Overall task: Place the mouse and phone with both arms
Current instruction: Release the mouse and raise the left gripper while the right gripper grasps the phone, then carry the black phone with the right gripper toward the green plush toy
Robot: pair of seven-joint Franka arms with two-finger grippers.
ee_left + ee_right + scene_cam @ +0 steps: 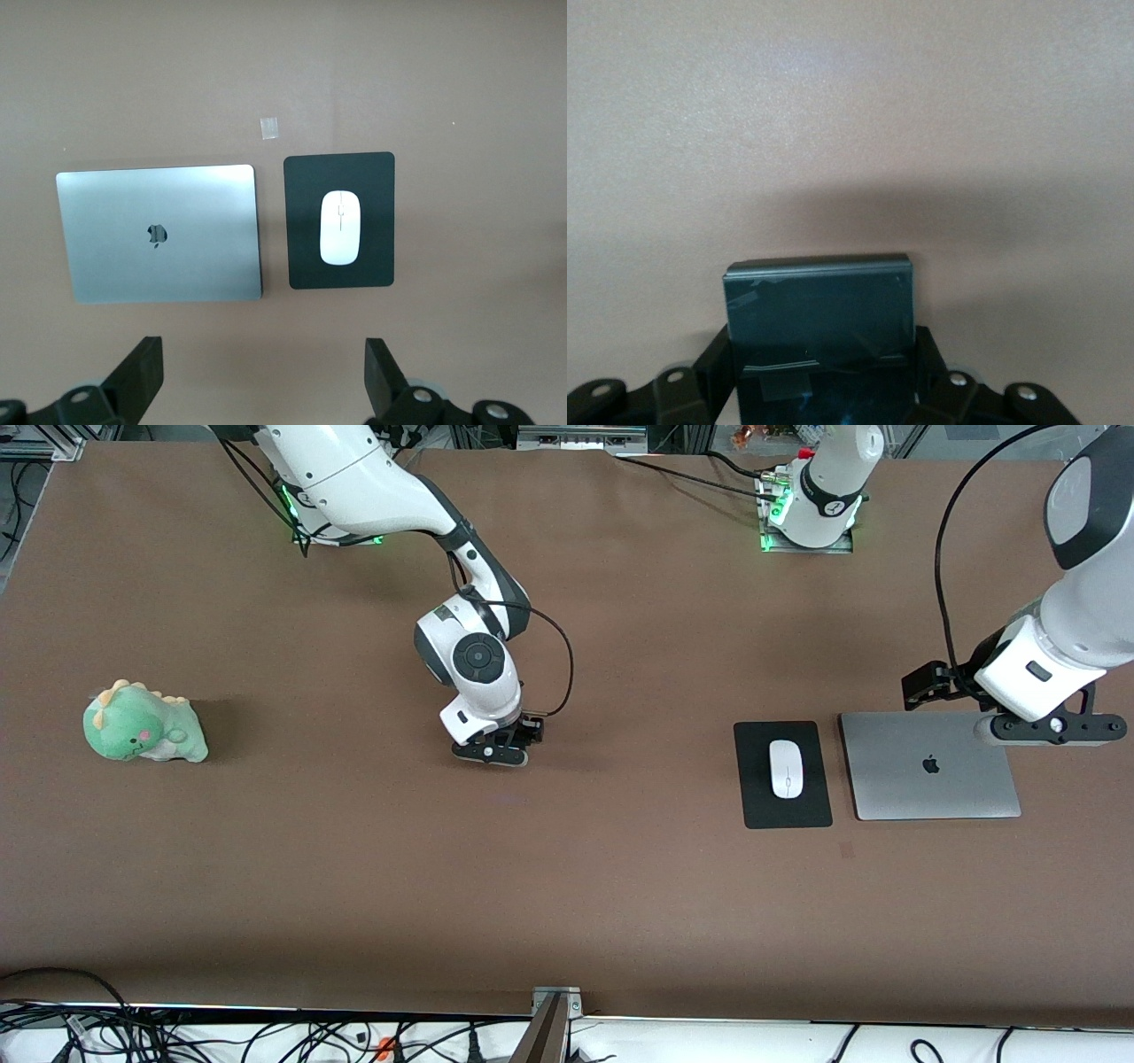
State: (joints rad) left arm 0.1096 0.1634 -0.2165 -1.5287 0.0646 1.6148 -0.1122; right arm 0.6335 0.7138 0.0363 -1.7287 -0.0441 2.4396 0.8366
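The right gripper (pixel 492 752) is clamping the glossy black phone (pixel 819 314), seemingly low over the bare brown table (pixel 567 886). The left gripper (pixel 1050 728) is hanging wide-jawed above the silver laptop (pixel 921 779). The glossy oval mouse (pixel 786 769) is lying on its black pad (pixel 784 810).

The right gripper (pixel 493 755) is reaching low mid-table with fingers closed, while the left gripper (pixel 1050 728) is moving, fingers spread wide.
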